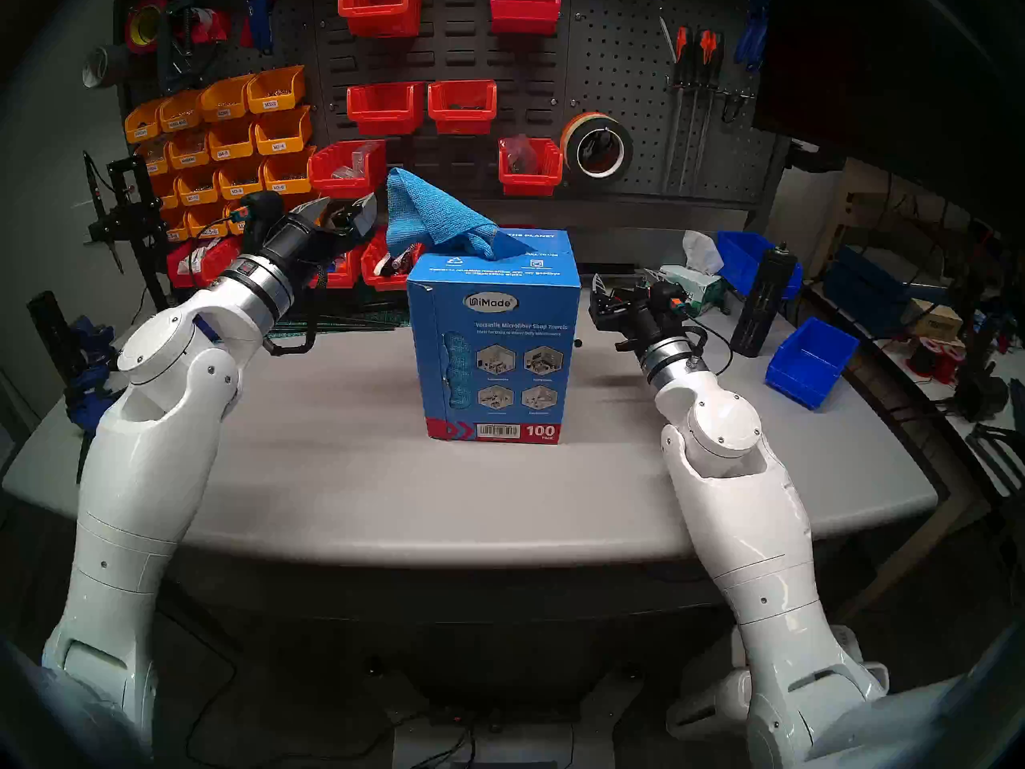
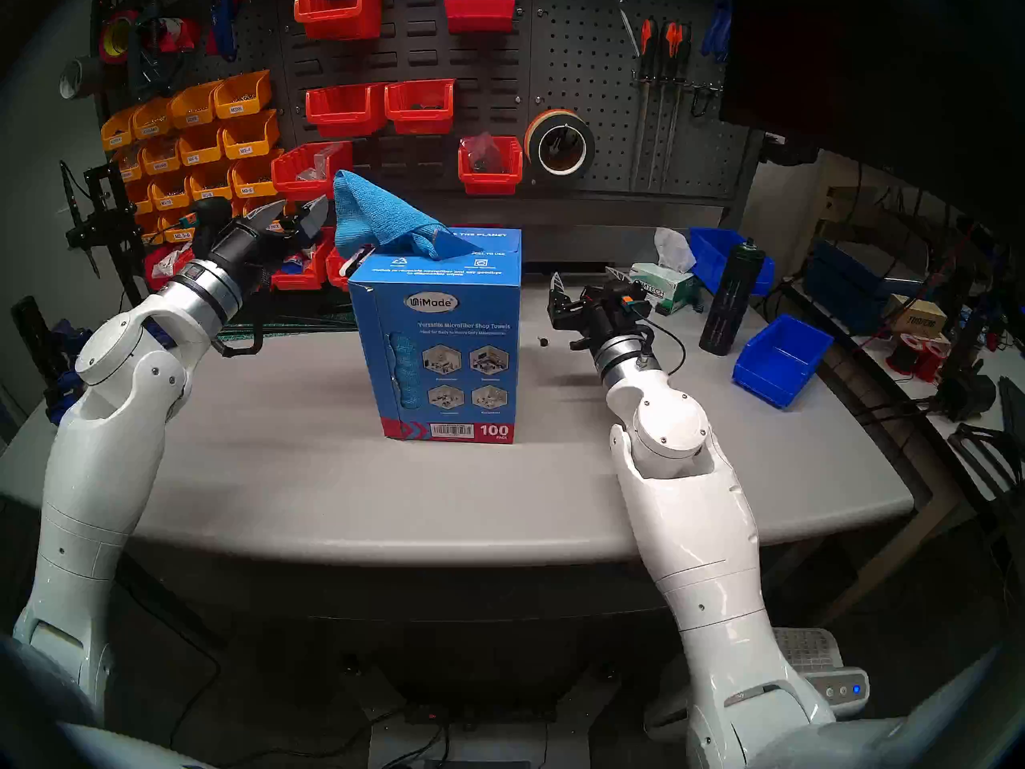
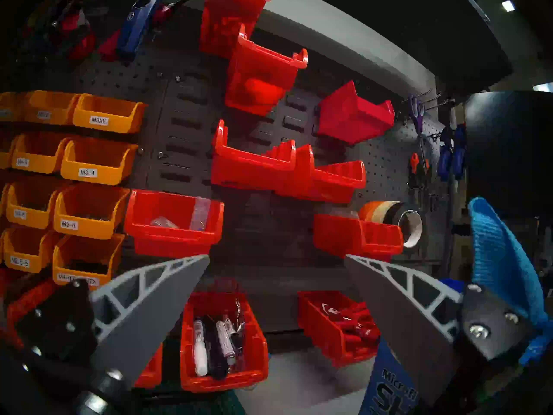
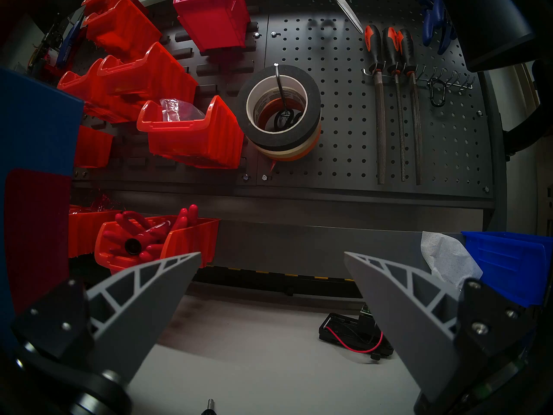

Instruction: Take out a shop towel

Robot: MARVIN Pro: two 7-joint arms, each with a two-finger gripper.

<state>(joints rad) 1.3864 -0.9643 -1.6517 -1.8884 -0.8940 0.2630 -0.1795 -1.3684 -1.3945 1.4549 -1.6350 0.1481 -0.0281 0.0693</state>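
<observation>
Grey tabletop (image 1: 333, 474) before a dark pegboard (image 1: 610, 74) hung with red and orange bins. Blue shop towel (image 1: 432, 213) peaked from the top slot of the upright box (image 1: 493, 351). Left gripper (image 1: 346, 213) spread wide, empty, just beside the towel; right gripper (image 1: 621, 288) likewise spread, empty. Right wrist view only: battery holder (image 4: 353, 333) on the table.
</observation>
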